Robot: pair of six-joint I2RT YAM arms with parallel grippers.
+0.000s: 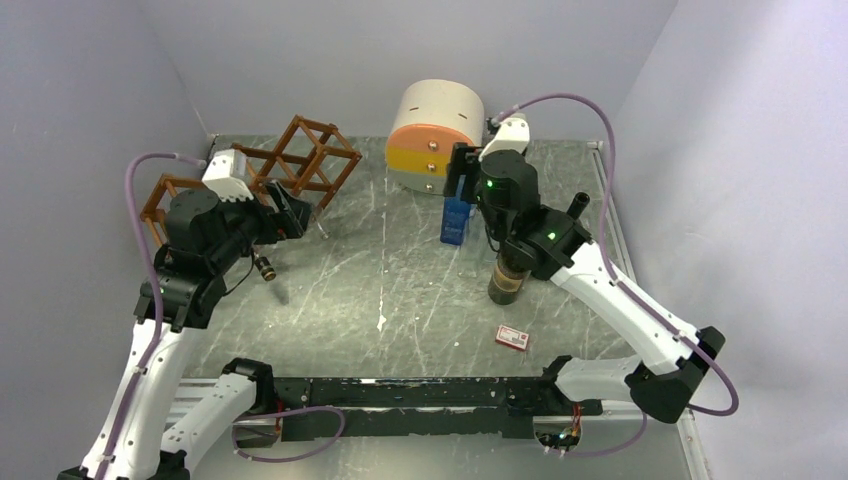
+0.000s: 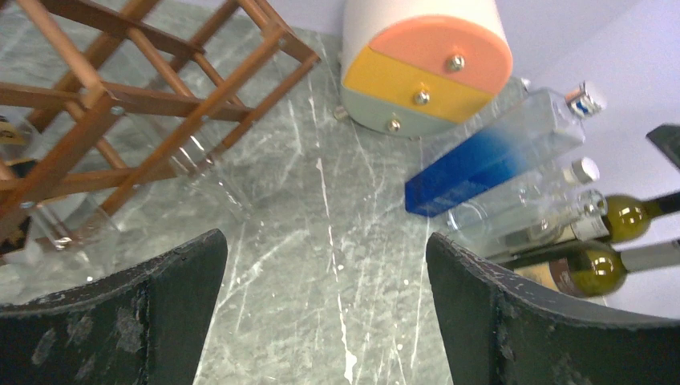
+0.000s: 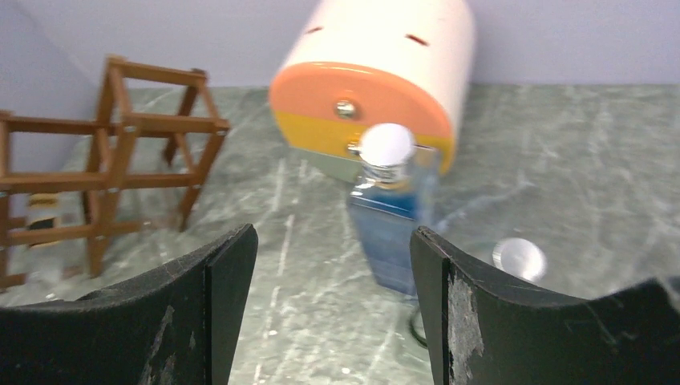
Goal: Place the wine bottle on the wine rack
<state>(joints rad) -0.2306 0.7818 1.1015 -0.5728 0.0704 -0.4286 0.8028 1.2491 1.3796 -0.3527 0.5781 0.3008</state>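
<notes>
Right hand [image 3: 330,237], fingers apart, faces a capped blue bottle [image 3: 393,224]; my left hand [image 2: 326,239], wider apart, faces the wine rack [image 2: 96,100].

**Scratched grey-green table bearing rack, cabinet, bottles**

The table [image 1: 400,300] is carrying the wine rack [image 1: 300,160] at its far left and a round cream-and-orange cabinet [image 1: 435,135] at the far middle. A blue bottle [image 1: 455,222] is standing just before the cabinet, a dark wine bottle [image 1: 507,283] is resting nearer, and a small red box [image 1: 512,338] is lying near the front.
</notes>
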